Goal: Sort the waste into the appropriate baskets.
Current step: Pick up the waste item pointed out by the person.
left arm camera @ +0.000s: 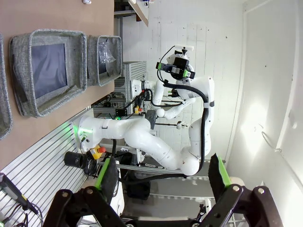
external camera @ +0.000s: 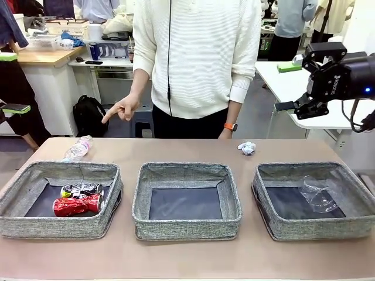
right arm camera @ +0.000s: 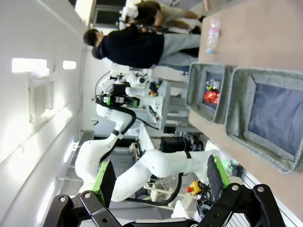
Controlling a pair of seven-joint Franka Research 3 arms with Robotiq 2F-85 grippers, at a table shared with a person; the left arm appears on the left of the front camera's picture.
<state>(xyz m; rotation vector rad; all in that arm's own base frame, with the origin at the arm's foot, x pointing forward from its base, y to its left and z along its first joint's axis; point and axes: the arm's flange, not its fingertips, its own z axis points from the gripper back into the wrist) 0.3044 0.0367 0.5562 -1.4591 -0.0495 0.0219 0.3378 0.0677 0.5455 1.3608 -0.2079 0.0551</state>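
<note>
Three grey woven baskets stand in a row. The left basket (external camera: pixel 35 175) holds a crushed dark printed can (external camera: pixel 81 189) and a crushed red can (external camera: pixel 76 205). Nothing lies in the middle basket (external camera: pixel 186 172). A clear plastic cup (external camera: pixel 317 193) lies in the right basket (external camera: pixel 351 175). A clear bottle (external camera: pixel 77 148) lies on the table behind the left basket. Behind the right basket sits a crumpled paper ball (external camera: pixel 247 147). My right gripper (external camera: pixel 302 82) hangs high at the right, open. In its wrist view my left gripper (left arm camera: pixel 162 175) is open and holds nothing, as is my right gripper (right arm camera: pixel 160 179) in its own.
A person in a white sweater stands at the far edge, one hand (external camera: pixel 120 109) pointing down to the left. Bare brown table (external camera: pixel 187 257) runs in front of the baskets. A white table (external camera: pixel 293 88) stands behind at the right.
</note>
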